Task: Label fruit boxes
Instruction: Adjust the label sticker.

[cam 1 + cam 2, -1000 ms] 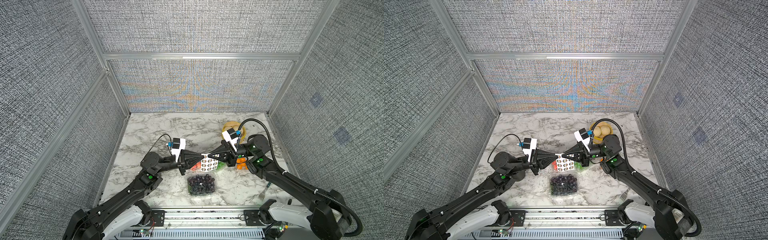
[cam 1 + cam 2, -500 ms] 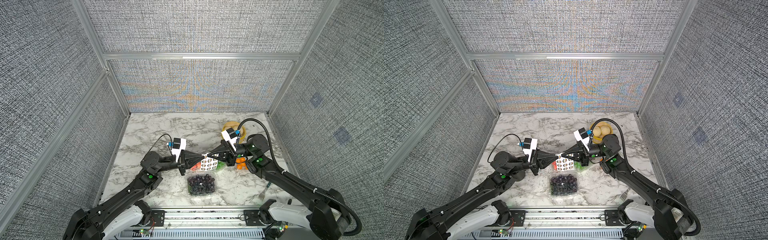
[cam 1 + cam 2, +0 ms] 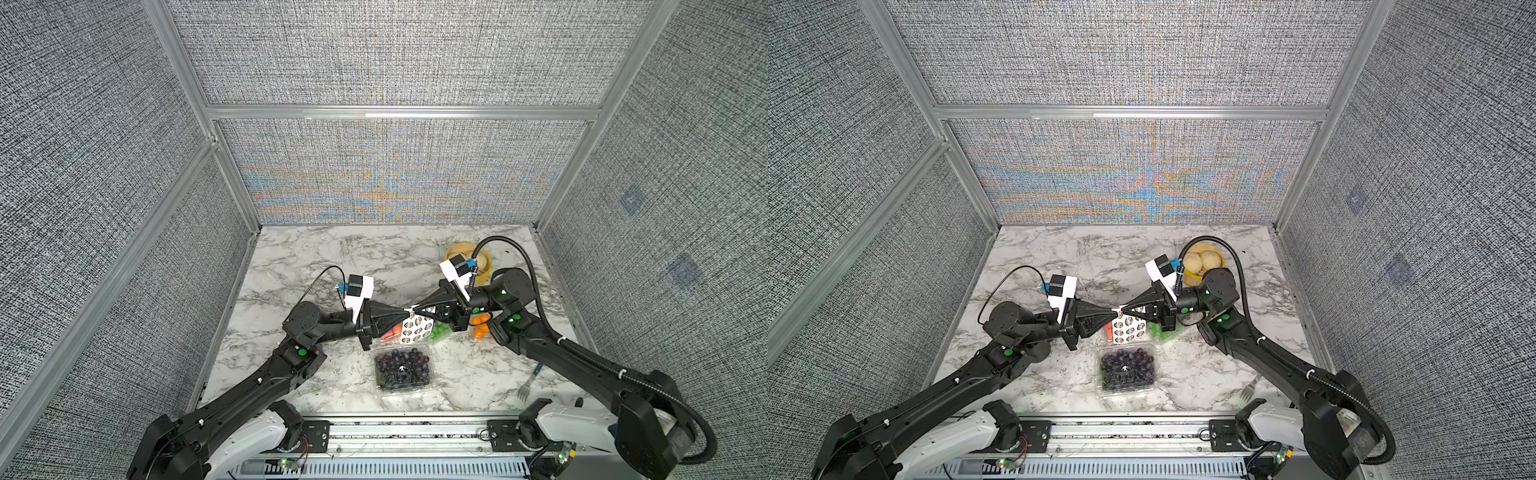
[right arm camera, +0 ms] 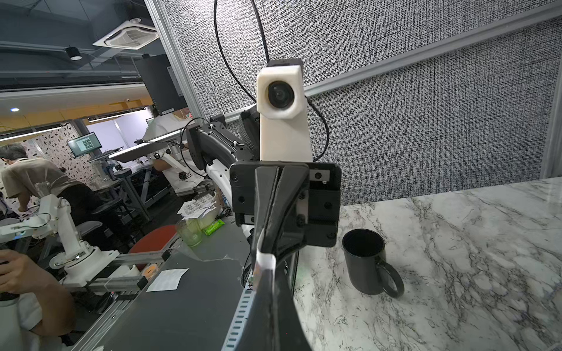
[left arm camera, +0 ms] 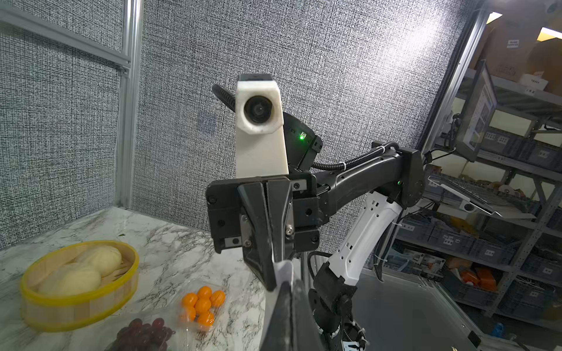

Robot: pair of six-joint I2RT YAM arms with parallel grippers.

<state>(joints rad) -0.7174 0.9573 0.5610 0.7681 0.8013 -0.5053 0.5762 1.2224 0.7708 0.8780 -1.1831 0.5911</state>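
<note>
A: Where do the grippers stand?
B: The left gripper (image 3: 404, 322) and right gripper (image 3: 413, 310) meet tip to tip above the table, both clenched on the sticker sheet (image 3: 417, 328)

A: And the boxes?
B: The dark grape box (image 3: 401, 368) lies just below the sheet; the orange-fruit box (image 3: 481, 325) sits under the right arm

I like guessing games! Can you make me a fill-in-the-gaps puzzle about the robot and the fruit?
1. Both grippers pinch the white ____ sheet.
2. The box of dark grapes lies ____ to the robot than the sheet.
3. The yellow basket holds pale ____.
4. The little round fruits near the basket are ____.

Missing words: sticker; nearer; buns; orange
</note>
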